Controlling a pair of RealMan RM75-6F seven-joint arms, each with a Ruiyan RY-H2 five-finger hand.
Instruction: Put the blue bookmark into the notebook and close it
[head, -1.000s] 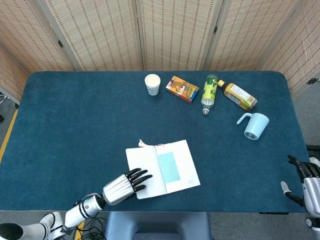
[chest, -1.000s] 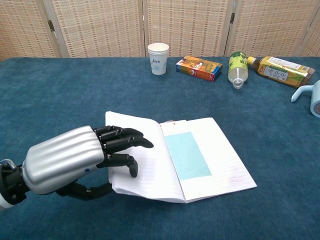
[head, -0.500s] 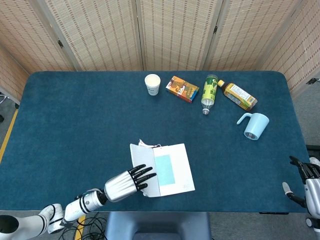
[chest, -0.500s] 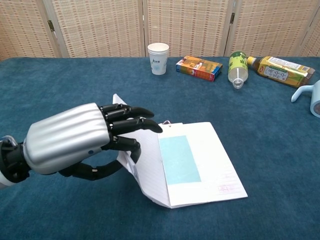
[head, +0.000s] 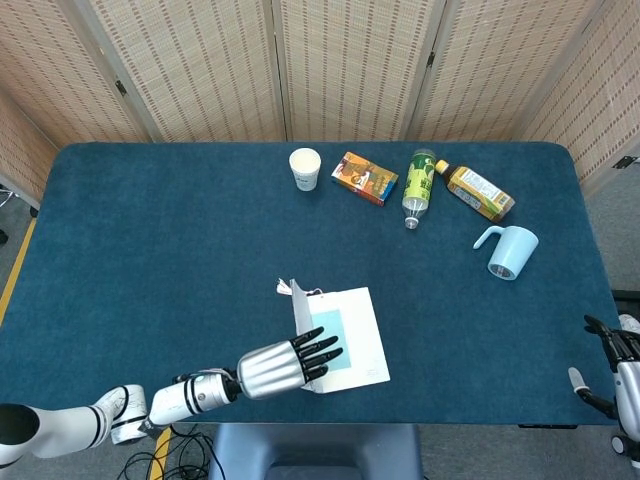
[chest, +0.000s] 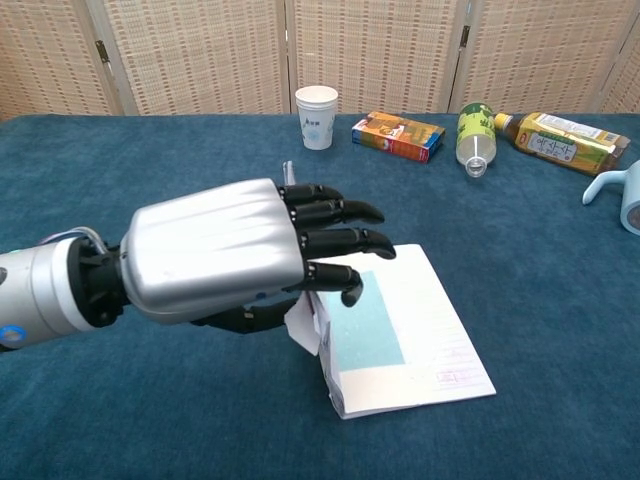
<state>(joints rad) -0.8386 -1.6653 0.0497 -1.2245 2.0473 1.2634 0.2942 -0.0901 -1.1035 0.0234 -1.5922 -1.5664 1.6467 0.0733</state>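
Observation:
The white notebook (head: 362, 345) (chest: 440, 335) lies near the table's front edge, its right page flat. The blue bookmark (head: 338, 330) (chest: 370, 335) rests on that page beside the spine, partly under my fingers. My left hand (head: 285, 365) (chest: 225, 250) holds the notebook's left half (head: 298, 298) between thumb and fingers. That half stands almost upright, and the fingers reach out over the bookmark. My right hand (head: 618, 370) hangs at the table's front right corner, fingers apart and holding nothing; the chest view does not show it.
Along the back stand a paper cup (head: 305, 168) (chest: 317, 117) and a snack box (head: 365, 178), with a green bottle (head: 418, 188) and a yellow bottle (head: 480, 192) lying down. A light blue mug (head: 508, 250) lies on its side at the right.
My left hand has swung rightward, lifting the notebook's left half from flat to nearly upright over the bookmark. The notebook slid slightly. The right hand barely moved.

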